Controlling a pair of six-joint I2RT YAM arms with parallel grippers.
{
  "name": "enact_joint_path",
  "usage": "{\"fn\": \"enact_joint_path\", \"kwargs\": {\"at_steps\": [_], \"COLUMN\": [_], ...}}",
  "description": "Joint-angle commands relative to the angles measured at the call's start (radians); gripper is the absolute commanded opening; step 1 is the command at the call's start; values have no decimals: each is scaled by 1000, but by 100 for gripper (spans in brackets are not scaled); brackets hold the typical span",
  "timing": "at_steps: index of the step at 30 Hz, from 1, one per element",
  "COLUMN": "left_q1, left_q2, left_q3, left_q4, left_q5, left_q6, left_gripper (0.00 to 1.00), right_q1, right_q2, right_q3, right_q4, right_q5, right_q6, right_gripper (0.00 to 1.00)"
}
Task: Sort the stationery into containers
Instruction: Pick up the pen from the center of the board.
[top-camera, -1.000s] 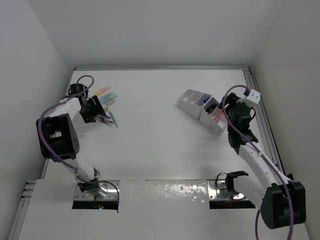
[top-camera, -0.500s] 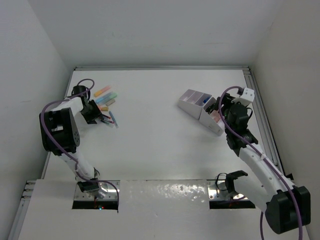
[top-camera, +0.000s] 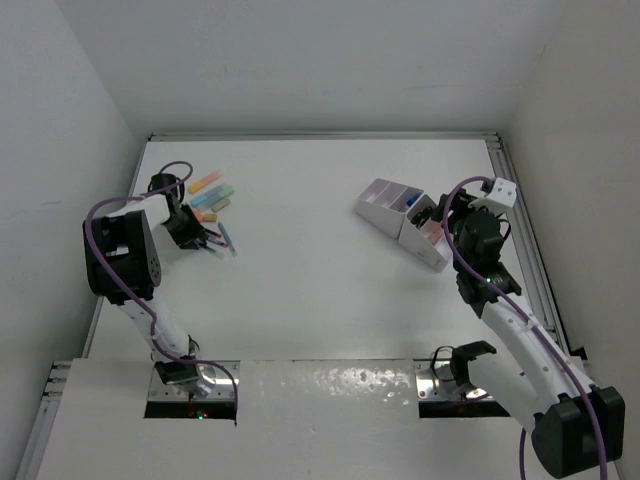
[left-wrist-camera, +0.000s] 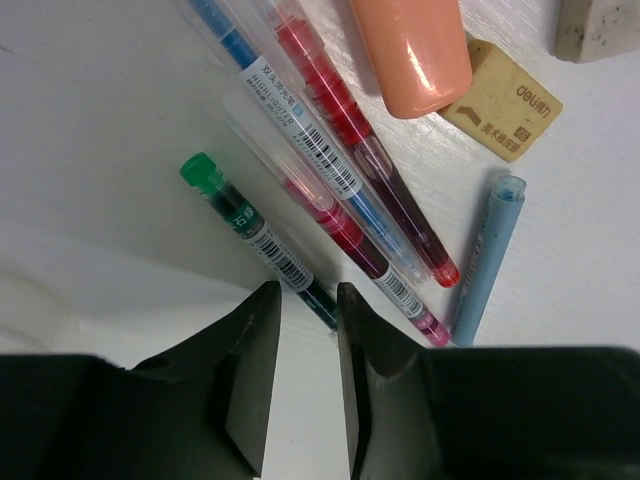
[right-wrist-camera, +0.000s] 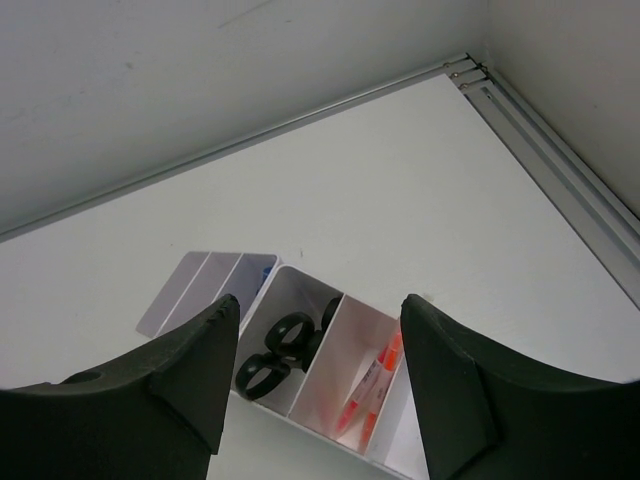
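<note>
Several thin pens lie side by side in the left wrist view: a green-capped pen (left-wrist-camera: 250, 225), a magenta one (left-wrist-camera: 350, 235), a blue one (left-wrist-camera: 290, 120) and a red pen (left-wrist-camera: 350, 130). An orange highlighter (left-wrist-camera: 412, 50) and a pale blue piece (left-wrist-camera: 485, 255) lie beside them. My left gripper (left-wrist-camera: 307, 295) is low over the table, its jaws a narrow gap apart around the green pen's dark end. My right gripper (right-wrist-camera: 318, 305) hangs open and empty above the white organiser (right-wrist-camera: 320, 350), which holds black scissors (right-wrist-camera: 285, 345) and orange pens (right-wrist-camera: 375, 385).
A tan eraser (left-wrist-camera: 503, 100) and a grey one (left-wrist-camera: 600, 25) lie by the pens. Pastel highlighters (top-camera: 212, 188) sit at the far left near the side wall. The organiser (top-camera: 395, 215) stands at the right, close to a metal rail (top-camera: 525, 230).
My left jaws have narrowed a lot and now flank the green pen's end. The left arm has folded closer to the pile. The right wrist has shifted slightly, still open.
</note>
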Motion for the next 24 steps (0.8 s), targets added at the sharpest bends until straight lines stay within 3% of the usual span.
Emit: {"fn": "enact_joint_path", "kwargs": {"at_steps": [1,6,11,19,24], "left_q1": [0,24,50,72,40], "left_q2": [1,7,-4,-103,-179], "left_q3": [-1,-34,-56,-68,30], "left_q4": [2,-14,-34,-121,-192], "left_q5": [-20,-27,-31,32,113], "left_q6": [-14,-31,-40,-30,10], "left_gripper": [27,19,0,0,0], "right_q1": [7,9,7,36,75], "right_q2": [-25,-48,-71,-62,-5], "right_q3": [11,13,14,52,103], "right_q4": [9,-4,-23,-96,-116], "right_q5": [30,34,34,-48,-199], "right_q6": [-20,-27,-31,-63,-97], "right_gripper": [65,65,65,64,64]}}
